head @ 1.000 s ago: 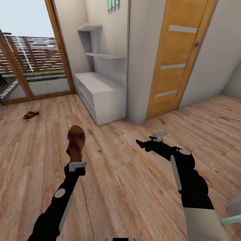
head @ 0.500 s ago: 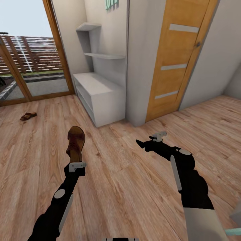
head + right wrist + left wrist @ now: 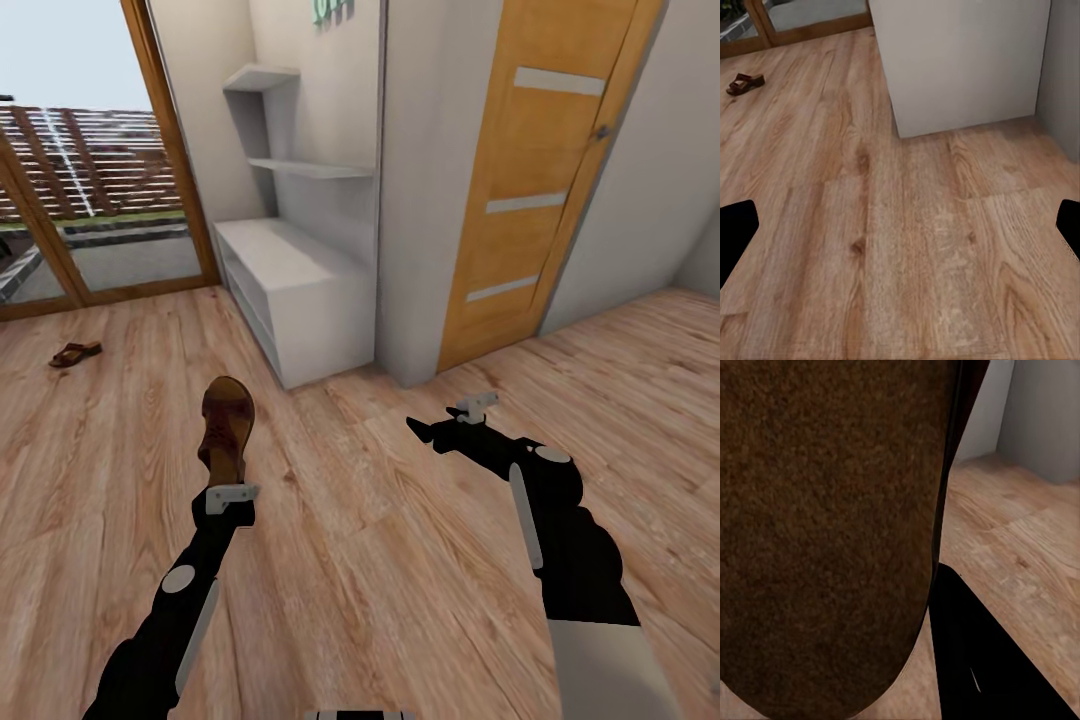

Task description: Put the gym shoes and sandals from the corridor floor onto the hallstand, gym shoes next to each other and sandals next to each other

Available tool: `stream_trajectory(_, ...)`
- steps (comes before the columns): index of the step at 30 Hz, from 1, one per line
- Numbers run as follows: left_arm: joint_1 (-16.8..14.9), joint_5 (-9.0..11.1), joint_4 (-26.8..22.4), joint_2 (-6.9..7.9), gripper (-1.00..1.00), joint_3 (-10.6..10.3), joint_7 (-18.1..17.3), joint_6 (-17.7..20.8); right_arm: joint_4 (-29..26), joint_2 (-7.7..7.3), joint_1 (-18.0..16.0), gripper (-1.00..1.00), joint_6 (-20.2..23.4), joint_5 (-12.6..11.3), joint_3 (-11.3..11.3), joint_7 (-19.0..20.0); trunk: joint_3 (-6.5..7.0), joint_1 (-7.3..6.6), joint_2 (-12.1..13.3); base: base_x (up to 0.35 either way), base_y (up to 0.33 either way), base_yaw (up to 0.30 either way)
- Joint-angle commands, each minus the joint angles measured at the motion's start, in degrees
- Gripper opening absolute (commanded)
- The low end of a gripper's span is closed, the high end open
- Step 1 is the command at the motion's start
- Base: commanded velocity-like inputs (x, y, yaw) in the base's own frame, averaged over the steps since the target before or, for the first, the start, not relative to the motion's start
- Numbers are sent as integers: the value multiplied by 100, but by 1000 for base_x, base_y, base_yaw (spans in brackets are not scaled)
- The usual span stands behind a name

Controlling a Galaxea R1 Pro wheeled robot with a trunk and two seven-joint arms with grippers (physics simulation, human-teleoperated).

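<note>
- Brown leather showed in the head view: one sandal (image 3: 226, 427) stood upright, pinched in the left gripper (image 3: 230, 492), toe up, out from the hallstand (image 3: 300, 290) over the corridor floor (image 3: 380, 560). Against the pictures from a second before, the whole scene had spread a little outward and the hallstand's near corner sat a little lower, while both arms kept their places in frame; I judged that the base had moved forward toward the rack, not that anything on the floor had moved. That would suit a carry toward the shelves.
- The second sandal (image 3: 75, 353) lay flat on the floor well to the left of the hallstand, near the glass door (image 3: 110, 200). It was yet to be fetched. No gym shoes could be made out.
- The right gripper (image 3: 450, 420) hung empty, away from the hallstand's near end, fingers spread. An orange wooden door (image 3: 530, 190) and a grey wall pier (image 3: 425, 200) stood just right of the hallstand; the pier's corner crowded the rack's near end.
- The left wrist view was mostly the held sandal's brown underside (image 3: 825, 532) pressed close, with a dark finger (image 3: 982, 660) beside it and a grey hallstand panel (image 3: 1042, 420) beyond.
- The right wrist view showed both fingertips (image 3: 735, 232) wide apart at the frame edges, bare planks between, the hallstand's end panel (image 3: 960, 60) ahead and the far sandal (image 3: 745, 82) off to its side.
</note>
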Motion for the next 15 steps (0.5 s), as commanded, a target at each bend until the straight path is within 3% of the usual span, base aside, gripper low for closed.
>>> stream_trajectory(1,-2,-64,-3,-5,-100,11,-10,-1,-6,7,-4,100,16,60,-15,58,-5,2,-2,335,0,0)
stream_trajectory(7,-2,-63,-3,-5,-100,11,-10,-1,-6,7,-4,100,20,60,-15,58,-5,2,-2,337,-26,0)
stream_trajectory(15,-2,-67,-3,-5,-100,11,-10,-1,-6,7,-4,100,20,60,-15,58,-5,2,-2,336,-124,0)
